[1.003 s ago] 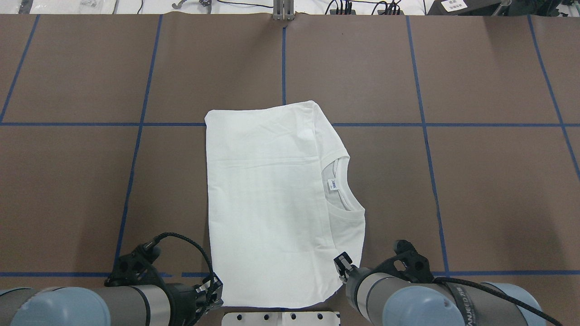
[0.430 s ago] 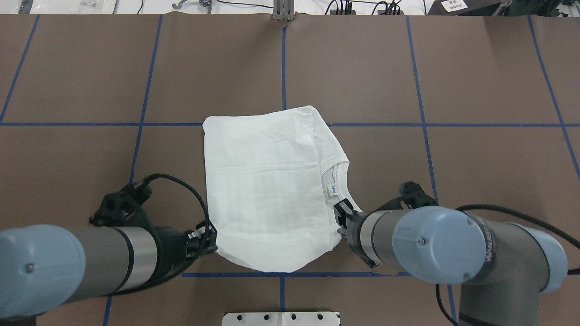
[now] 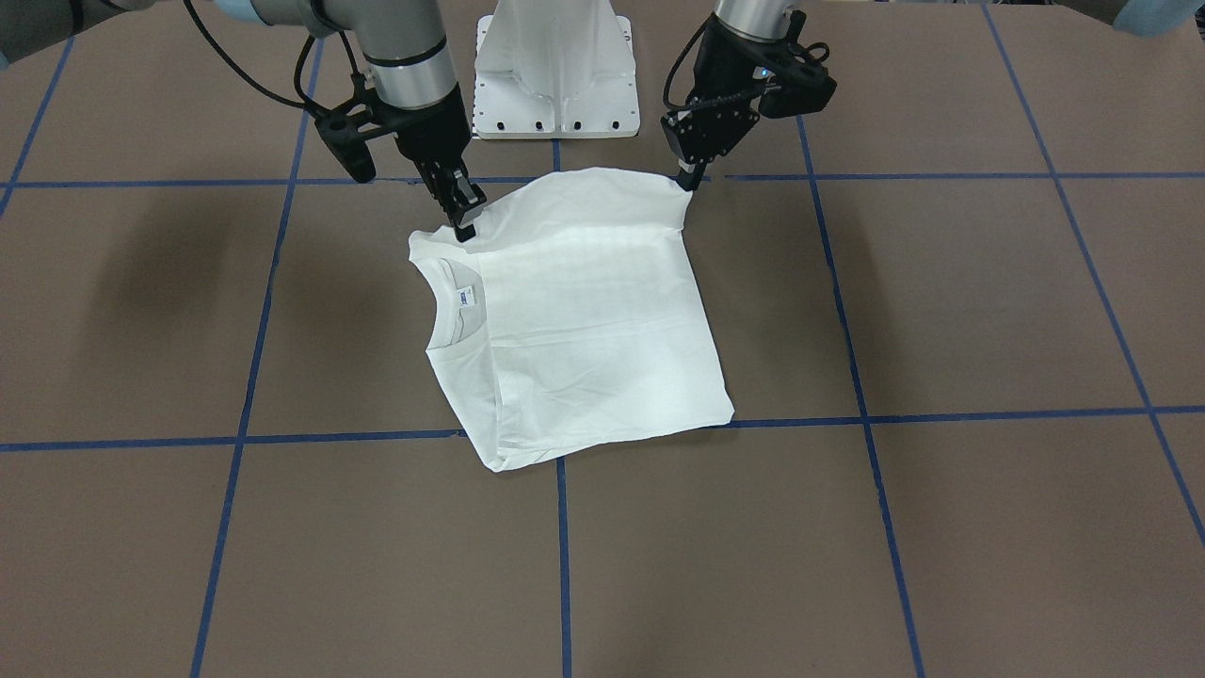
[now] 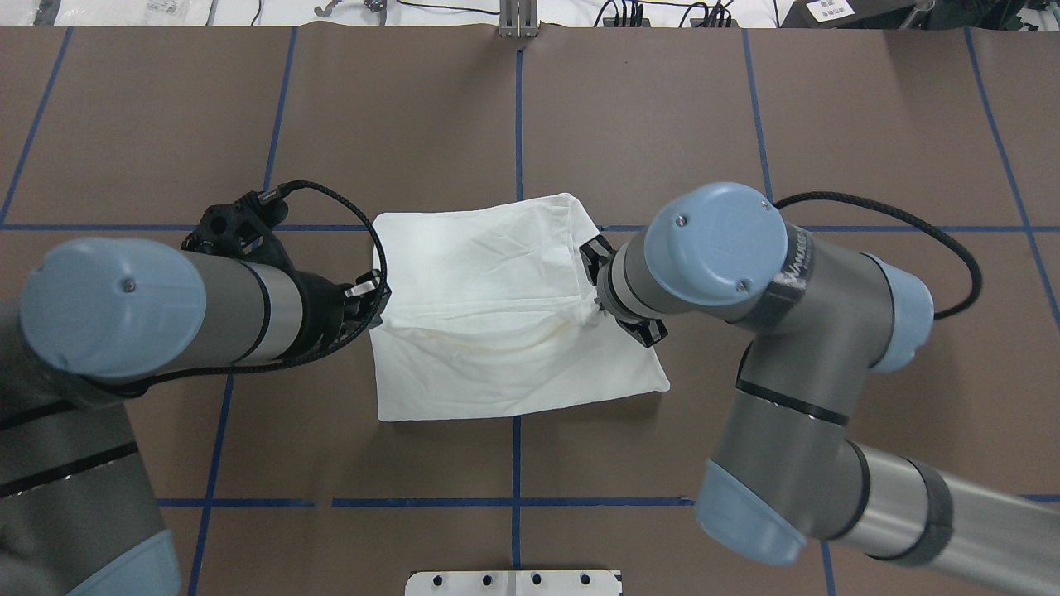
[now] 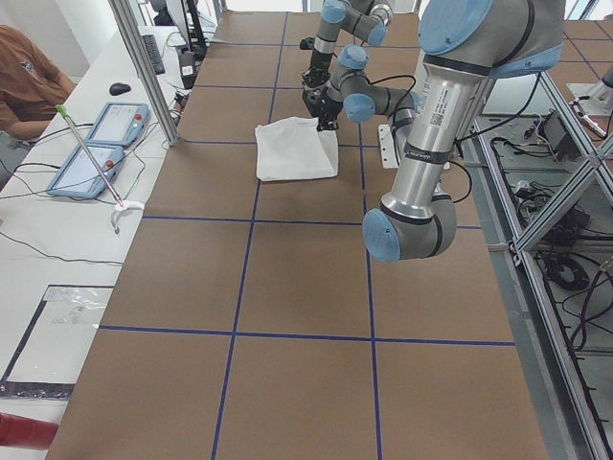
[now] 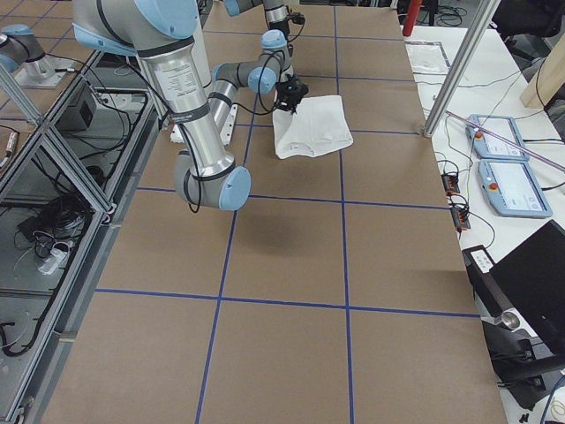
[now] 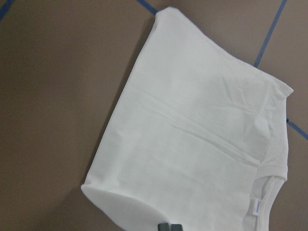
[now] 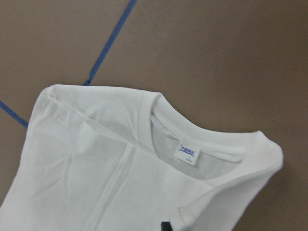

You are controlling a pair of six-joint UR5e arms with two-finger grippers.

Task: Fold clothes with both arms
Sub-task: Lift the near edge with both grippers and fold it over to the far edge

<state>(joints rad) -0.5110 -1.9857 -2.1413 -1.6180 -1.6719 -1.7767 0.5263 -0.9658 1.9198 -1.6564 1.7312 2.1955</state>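
The white T-shirt (image 4: 497,273) lies folded at the table's middle, and its near edge is lifted off the table. My left gripper (image 4: 373,310) is shut on the near left corner, on the right in the front-facing view (image 3: 687,184). My right gripper (image 4: 595,308) is shut on the near corner by the collar (image 3: 463,226). The ribbed collar with its blue-printed label (image 3: 464,298) shows in the right wrist view (image 8: 186,155); in the overhead view my right arm hides it. The left wrist view shows the plain white cloth (image 7: 192,139). No black text shows.
The white pedestal base (image 3: 555,66) stands just behind the shirt's near edge. Blue tape lines (image 4: 517,108) divide the brown table. A seated person (image 5: 24,77) and control tablets (image 5: 96,144) are beyond the far table edge.
Both grippers have moved away from the robot and upward with the shirt's near edge. The near half has risen off the table and travels over the far half.
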